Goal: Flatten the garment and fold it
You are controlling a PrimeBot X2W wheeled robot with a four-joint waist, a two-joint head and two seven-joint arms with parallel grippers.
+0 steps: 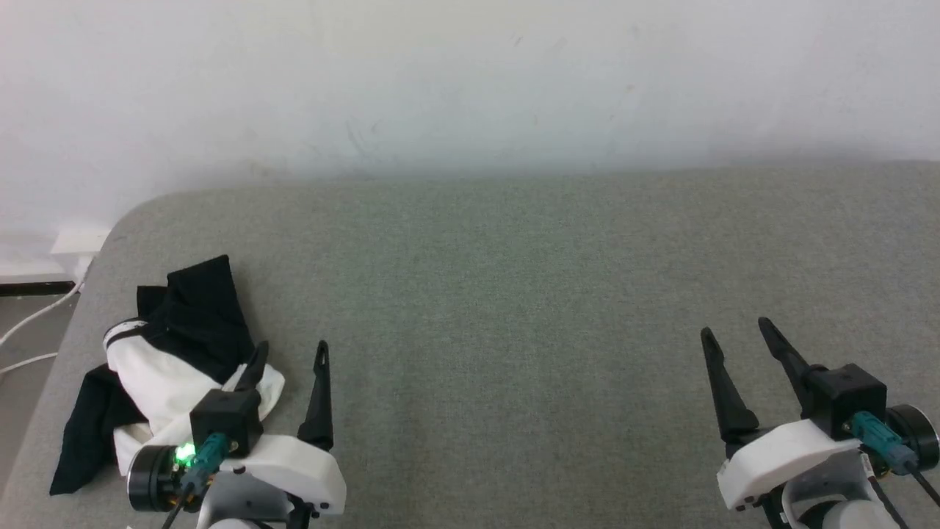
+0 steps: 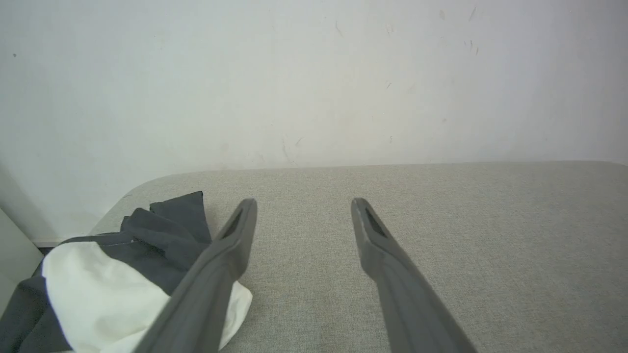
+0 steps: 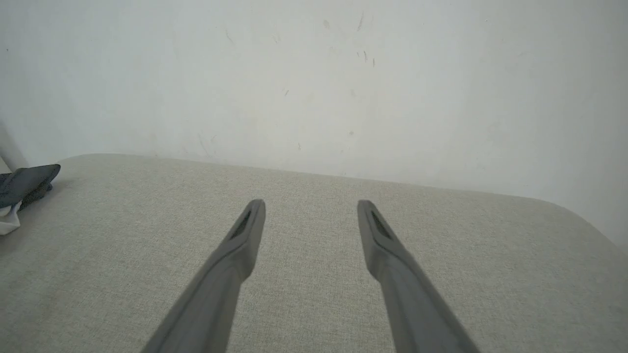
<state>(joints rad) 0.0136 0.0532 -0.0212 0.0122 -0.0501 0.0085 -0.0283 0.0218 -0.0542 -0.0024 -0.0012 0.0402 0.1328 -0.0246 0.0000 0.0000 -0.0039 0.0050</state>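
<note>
With left hand [image 1: 291,347] and right hand [image 1: 735,327] both spread and empty, best pinch the crumpled garment [image 1: 154,367] by the bench's [image 1: 514,294] left edge and drag it centreward.

Two long dark grey fingers [image 2: 392,274] of left gripper [image 2: 302,207] spread wide apart, nothing between them. Crumpled soft shirt, white with dark sleeves [image 2: 98,294], in heap at lower left. One finger crosses in front of white part; touching or not, cannot tell. Grey cloth surface [image 2: 466,220] underneath, rounded corner far left. Plain white wall [image 2: 294,73] behind, few small marks.
</note>
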